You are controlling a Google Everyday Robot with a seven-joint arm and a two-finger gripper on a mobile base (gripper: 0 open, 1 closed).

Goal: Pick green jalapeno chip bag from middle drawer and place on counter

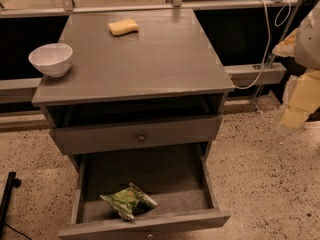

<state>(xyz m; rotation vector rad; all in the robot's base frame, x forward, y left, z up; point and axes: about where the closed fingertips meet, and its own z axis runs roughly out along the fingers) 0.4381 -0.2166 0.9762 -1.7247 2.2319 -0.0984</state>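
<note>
Lying in the open middle drawer (190, 220) by its front wall, the green jalapeno chip bag (128, 202) is well apart from the end effector (295, 115), right of the table (160, 59), its grip impossible to tell.

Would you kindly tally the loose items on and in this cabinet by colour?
Green: 1, green jalapeno chip bag, in the middle drawer
Yellow: 1, sponge, on the counter
White: 1, bowl, on the counter
Total: 3
The gripper is right of the counter.
</note>
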